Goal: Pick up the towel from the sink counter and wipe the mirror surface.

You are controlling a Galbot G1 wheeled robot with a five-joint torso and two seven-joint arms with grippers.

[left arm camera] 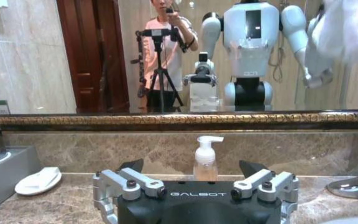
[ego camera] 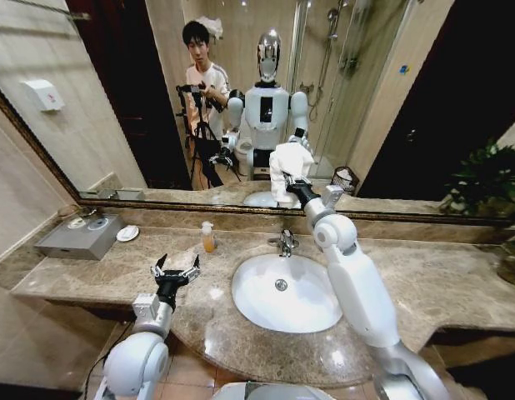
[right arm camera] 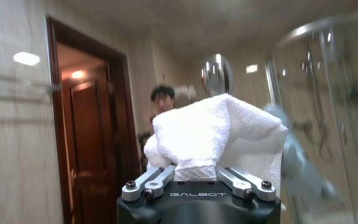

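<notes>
My right gripper (ego camera: 296, 187) is raised over the faucet (ego camera: 284, 242) and shut on the white towel (ego camera: 288, 169), holding it up against the lower middle of the mirror surface (ego camera: 141, 92). In the right wrist view the towel (right arm camera: 207, 133) bulges out from between the closed fingers (right arm camera: 149, 185) of the right gripper (right arm camera: 196, 173). My left gripper (ego camera: 176, 270) hovers low over the sink counter (ego camera: 457, 279), left of the basin (ego camera: 282, 292). In the left wrist view the left gripper (left arm camera: 191, 169) is open and holds nothing. The towel (left arm camera: 350, 28) also appears there, near and blurred at the upper right.
A soap pump bottle (ego camera: 207, 237) stands at the back of the counter, straight ahead of the left gripper. A small white dish (ego camera: 127, 233) and a grey box (ego camera: 81, 237) lie at the far left. A plant (ego camera: 489, 179) stands at the right end. The mirror reflects a person with a tripod.
</notes>
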